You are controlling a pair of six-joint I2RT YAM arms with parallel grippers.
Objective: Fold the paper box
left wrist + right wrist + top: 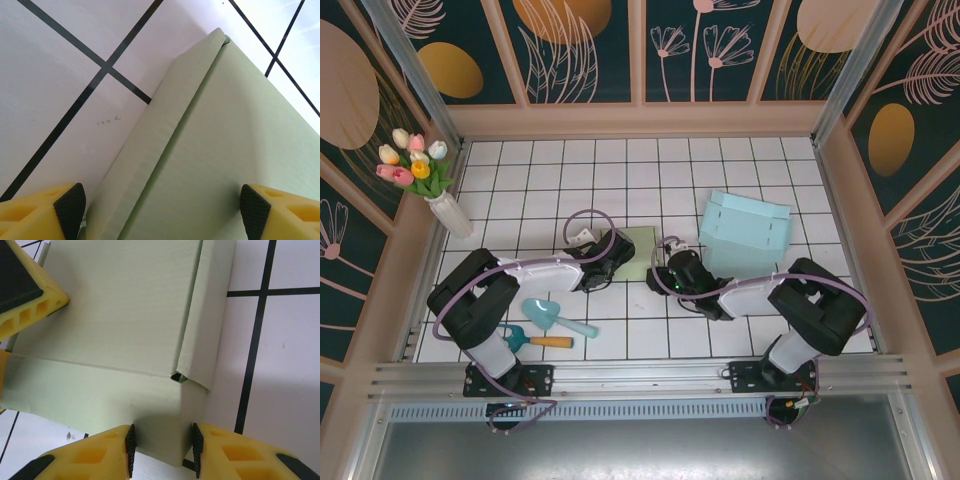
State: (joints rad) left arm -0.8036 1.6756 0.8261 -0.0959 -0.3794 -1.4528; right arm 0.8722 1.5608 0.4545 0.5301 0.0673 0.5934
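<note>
The right hand is pinching the near edge of the pale green paper box. Its black pads sit tight on either side, and the cardboard fills the narrow gap between them. Just past its fingertips, a side flap is folded up along the box's right edge, and there's a small dark gap at the corner where the panels meet. Across the box from this hand, at the far left corner, you can see a yellow finger of the left hand.

The left hand is spread wide and isn't clamping anything. One pad sits right beside the box's folded side strip and the other is over the flat green face. The box runs straight ahead from between them, lying flat on the white tiled bench.

From above, the left hand and right hand face each other with the box between them, roughly mid-bench. Just beyond the right hand lies a light blue box, near the green one but not touching it. Back behind the left hand, toward its arm's base, are a teal scoop and a little shovel with an orange handle. Way off to that hand's left, by the wall, stands a white vase of tulips.
</note>
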